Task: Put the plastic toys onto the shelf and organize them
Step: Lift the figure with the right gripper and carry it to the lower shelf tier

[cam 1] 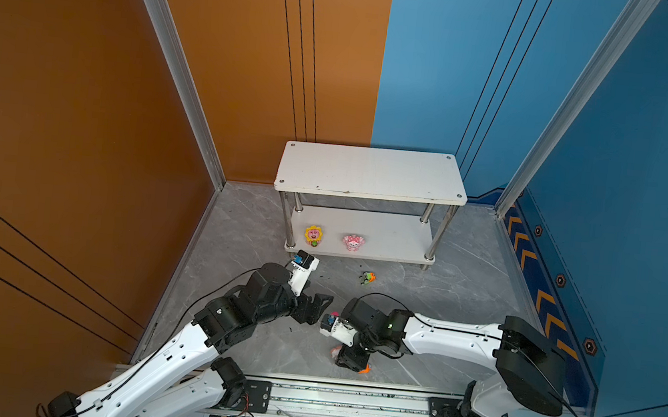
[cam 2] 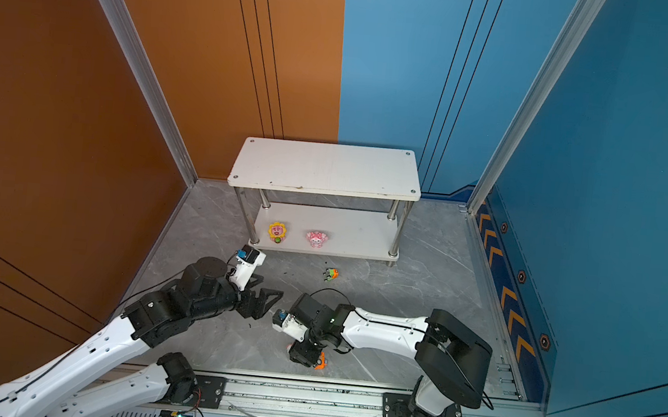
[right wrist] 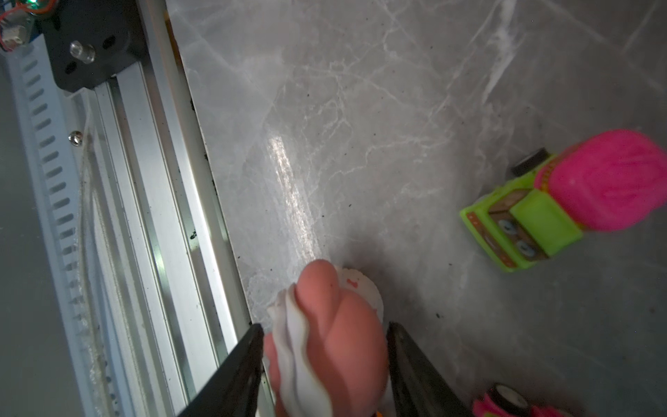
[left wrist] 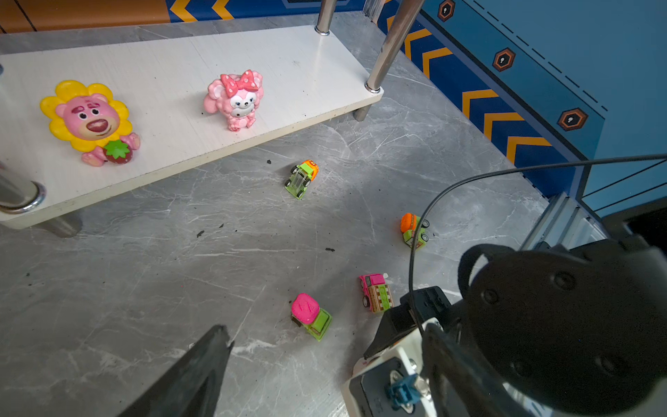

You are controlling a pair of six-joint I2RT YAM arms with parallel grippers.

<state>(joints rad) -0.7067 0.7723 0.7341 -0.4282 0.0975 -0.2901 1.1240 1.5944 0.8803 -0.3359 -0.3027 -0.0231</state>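
The shelf point(cam 1: 369, 171) point(cam 2: 323, 167) stands at the back. On its lower board point(left wrist: 288, 72) are a sunflower bear figurine point(cam 1: 313, 235) point(cam 2: 277, 232) point(left wrist: 90, 119) and a pink bow figurine point(cam 1: 353, 242) point(cam 2: 316, 239) point(left wrist: 236, 99). Toy cars lie on the floor: a green-orange one point(cam 1: 368, 278) point(cam 2: 331, 274) point(left wrist: 302, 177), an orange-topped one point(left wrist: 413, 229), a pink truck point(left wrist: 376, 291) and a pink-domed green truck point(left wrist: 311, 316) point(right wrist: 563, 202). My right gripper point(cam 1: 349, 359) point(cam 2: 303, 355) point(right wrist: 323, 328) points down near the front edge, jaws against both sides of a pink-and-white figurine point(right wrist: 343, 343). My left gripper point(cam 1: 320, 310) point(cam 2: 271, 301) hovers open mid-floor, holding nothing.
The aluminium rail point(cam 1: 347, 399) point(right wrist: 144, 216) runs along the floor's front edge, right beside the held figurine. The pink truck point(right wrist: 505, 404) sits close to the right gripper. An orange toy part point(cam 1: 364, 370) point(cam 2: 321, 362) peeks out under it. Orange and blue walls enclose the floor.
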